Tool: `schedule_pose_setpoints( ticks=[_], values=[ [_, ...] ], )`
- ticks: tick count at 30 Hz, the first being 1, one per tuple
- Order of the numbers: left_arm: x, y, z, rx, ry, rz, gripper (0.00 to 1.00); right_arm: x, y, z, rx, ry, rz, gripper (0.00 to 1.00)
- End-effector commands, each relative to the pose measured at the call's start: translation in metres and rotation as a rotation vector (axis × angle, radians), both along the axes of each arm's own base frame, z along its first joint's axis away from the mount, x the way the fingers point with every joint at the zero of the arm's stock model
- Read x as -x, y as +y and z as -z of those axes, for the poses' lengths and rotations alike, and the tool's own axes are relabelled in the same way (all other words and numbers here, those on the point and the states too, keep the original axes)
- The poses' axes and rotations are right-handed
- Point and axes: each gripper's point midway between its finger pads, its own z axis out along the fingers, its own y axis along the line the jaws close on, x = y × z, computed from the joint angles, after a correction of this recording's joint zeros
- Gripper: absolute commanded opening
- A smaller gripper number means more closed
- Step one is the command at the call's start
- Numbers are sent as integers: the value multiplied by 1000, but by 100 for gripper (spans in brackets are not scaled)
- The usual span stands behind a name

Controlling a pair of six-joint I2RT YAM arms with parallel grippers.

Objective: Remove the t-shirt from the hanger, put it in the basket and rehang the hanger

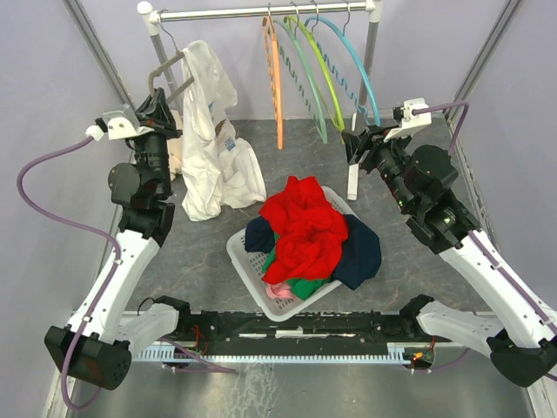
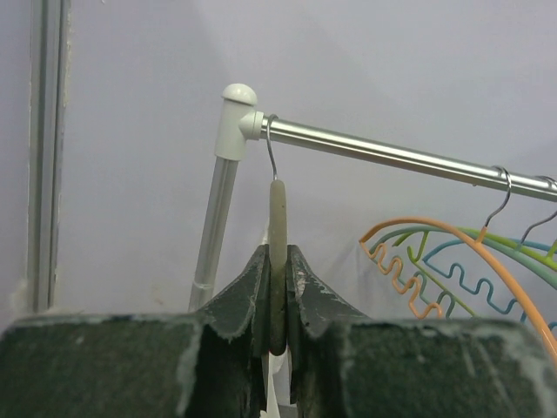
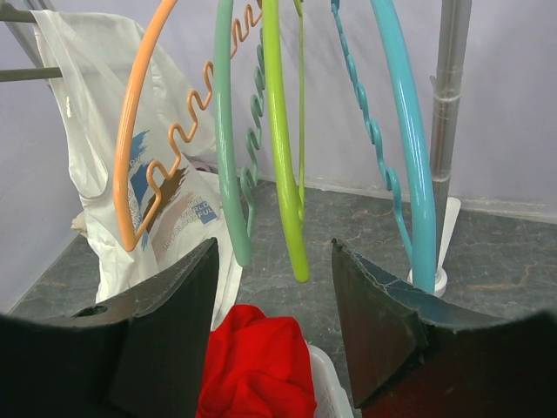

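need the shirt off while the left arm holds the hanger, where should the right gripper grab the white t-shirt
Grip the loose fold of the white t-shirt below the grey hanger, coming from its right side: the fabric hangs free there facing the open right gripper, while the left gripper clamps the hanger.

Far left on the rail (image 1: 261, 11): white t-shirt (image 1: 209, 139) drooping from a tilted grey hanger (image 1: 167, 68), left gripper (image 1: 161, 106) right at it. Far right: four coloured hangers (image 1: 277, 87), right gripper (image 1: 353, 144) near them. Centre: white basket (image 1: 237, 249) heaped with clothes, red garment (image 1: 305, 226) on top.
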Motion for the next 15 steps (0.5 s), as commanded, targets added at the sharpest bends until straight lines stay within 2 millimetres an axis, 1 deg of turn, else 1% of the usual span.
schedule_pose_setpoints(
  ticks=[1, 11, 13, 15],
  values=[
    [29, 8, -41, 3, -201, -20, 3, 1, -2, -26, -37, -66, 0, 62],
    [40, 11, -61, 10, -296, -40, 3, 0, -2, -27, -36, -66, 4, 62],
    [39, 12, -63, 10, -293, -39, 3, 0, -2, -27, -37, -65, 4, 62],
    [37, 11, -60, 19, -268, -33, 3, -1, -1, -25, -37, -63, 4, 63]
  ],
)
